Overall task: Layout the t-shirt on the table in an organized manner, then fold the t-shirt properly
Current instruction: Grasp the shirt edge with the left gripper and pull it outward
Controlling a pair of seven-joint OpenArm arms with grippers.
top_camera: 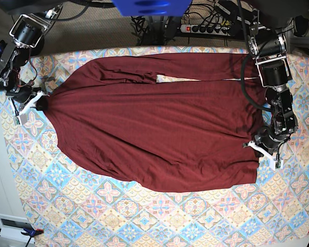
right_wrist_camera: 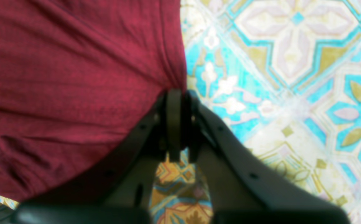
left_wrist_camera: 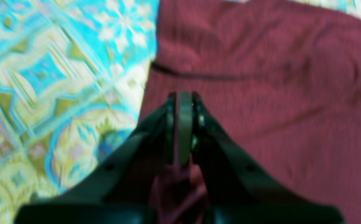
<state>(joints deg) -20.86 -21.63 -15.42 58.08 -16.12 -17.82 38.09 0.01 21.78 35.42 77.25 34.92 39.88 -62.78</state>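
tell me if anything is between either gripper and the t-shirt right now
Nothing visible does. The left gripper is shut just over the t-shirt near one side edge, and the right gripper is shut on its opposite edge. Only the patterned table lies around the shirt.

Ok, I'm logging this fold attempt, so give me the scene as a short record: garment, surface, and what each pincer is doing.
garment: maroon t-shirt, long sleeves, spread mostly flat, some wrinkles
surface: table under a pastel tile-pattern cloth
left pincer: shut, empty, just over the shirt near its edge, base view's right
right pincer: shut on the shirt's opposite edge, base view's left
sleeves: both lie along the shirt's far side
fold: not yet begun
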